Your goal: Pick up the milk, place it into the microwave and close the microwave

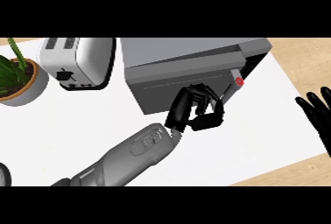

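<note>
The grey microwave (194, 52) stands at the back of the white mat. Its door (174, 89) is swung almost to, with a narrow dark gap left at the right by the red button (238, 81). The milk is not visible; the door hides the inside. My left hand (191, 111) reaches in from the lower left and rests against the door's front, near its lower right corner, fingers curled with nothing in them. My right hand (317, 113) rests open at the right edge, fingers up.
A white toaster (77, 61) sits left of the microwave. A potted plant (16, 76) is at the far left. A dark rim (3, 174) shows at the lower left edge. The white mat (258, 140) lies on a wooden counter.
</note>
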You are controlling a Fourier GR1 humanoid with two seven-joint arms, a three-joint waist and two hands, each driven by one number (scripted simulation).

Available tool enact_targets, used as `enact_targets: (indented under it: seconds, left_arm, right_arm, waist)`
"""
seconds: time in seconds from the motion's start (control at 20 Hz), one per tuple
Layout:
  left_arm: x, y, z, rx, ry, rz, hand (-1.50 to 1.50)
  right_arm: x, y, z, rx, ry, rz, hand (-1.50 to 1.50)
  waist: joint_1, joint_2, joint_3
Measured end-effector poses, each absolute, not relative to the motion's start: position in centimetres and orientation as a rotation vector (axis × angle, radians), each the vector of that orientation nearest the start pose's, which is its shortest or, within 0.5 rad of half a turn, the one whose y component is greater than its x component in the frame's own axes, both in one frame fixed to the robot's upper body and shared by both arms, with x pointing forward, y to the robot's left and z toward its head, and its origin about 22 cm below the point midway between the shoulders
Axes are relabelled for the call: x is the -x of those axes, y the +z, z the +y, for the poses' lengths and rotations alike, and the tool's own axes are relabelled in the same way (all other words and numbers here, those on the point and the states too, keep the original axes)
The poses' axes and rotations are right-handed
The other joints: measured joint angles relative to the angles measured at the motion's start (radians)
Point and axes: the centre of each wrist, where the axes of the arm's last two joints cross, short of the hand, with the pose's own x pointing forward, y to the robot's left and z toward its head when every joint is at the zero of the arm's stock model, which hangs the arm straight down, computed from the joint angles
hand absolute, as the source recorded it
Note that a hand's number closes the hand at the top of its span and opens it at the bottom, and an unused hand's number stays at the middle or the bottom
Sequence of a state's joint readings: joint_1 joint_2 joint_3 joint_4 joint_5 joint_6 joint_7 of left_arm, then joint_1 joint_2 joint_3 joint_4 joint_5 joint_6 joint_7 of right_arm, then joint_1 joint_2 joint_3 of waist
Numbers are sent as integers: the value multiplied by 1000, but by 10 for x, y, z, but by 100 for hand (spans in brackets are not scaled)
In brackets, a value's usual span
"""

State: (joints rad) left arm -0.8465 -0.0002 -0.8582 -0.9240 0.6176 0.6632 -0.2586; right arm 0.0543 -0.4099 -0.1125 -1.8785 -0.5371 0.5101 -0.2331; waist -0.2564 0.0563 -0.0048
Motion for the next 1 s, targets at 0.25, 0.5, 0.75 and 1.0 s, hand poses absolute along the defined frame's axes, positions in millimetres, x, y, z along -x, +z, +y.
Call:
enact_targets:
  seconds: [0.25,0.5,0.75,1.0]
  left_arm:
    - [-327,45,-1,203,-212,-1737,150]
    - [-327,44,1,234,-162,-1750,150]
    - [-328,42,1,251,-133,-1774,150]
    - [-328,41,2,255,-105,-1798,150]
  right_arm:
    - [-222,111,-321,-551,364,-2056,-150]
    - [-224,120,-322,-568,377,-2055,-150]
    - [-226,129,-324,-576,384,-2070,-150]
    - [-228,138,-325,-588,394,-2079,-150]
  waist:
    - [-20,11,-2]
    - [-30,13,-1]
    - [-35,15,0]
    - [-44,17,1]
